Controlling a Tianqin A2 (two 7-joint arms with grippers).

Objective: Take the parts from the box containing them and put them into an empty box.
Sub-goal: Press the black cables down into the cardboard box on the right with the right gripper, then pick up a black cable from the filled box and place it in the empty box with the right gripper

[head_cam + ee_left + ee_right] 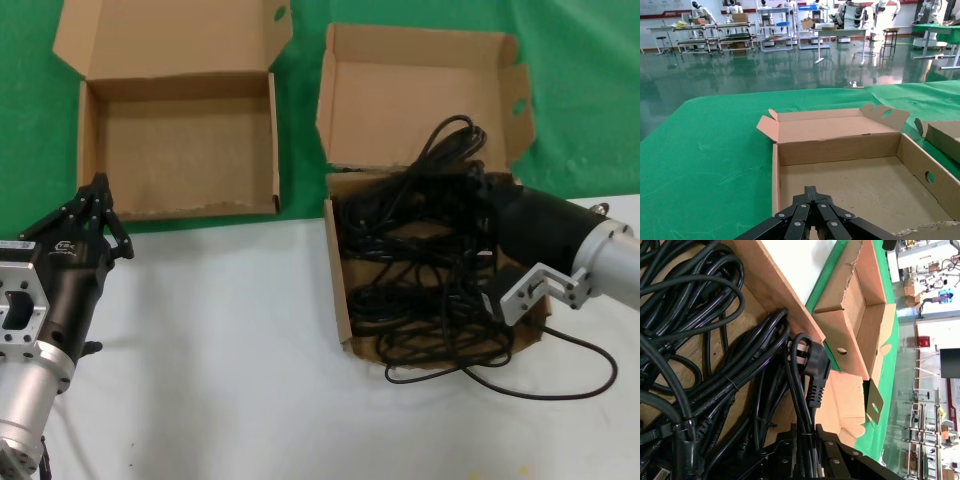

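The left gripper point(97, 188) hangs at the near edge of the empty box point(180, 150), fingers pressed together. The right gripper point(478, 190) reaches into the box containing them point(338, 270), fingers closing on a bundle of the parts point(430, 290), black cords heaped inside and spilling onto the white table point(220, 340).

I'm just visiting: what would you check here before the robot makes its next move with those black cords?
1. Right gripper closed on a cord: not yet, but the cord runs between its fingers.
2. Cord free of the tangle in the full box: not ok.
3. Empty box open: ok.
4. Left gripper clear of the route: cannot tell, it sits at the empty box's near edge.
5. One cord trails over the box's edge onto the table: not ok.
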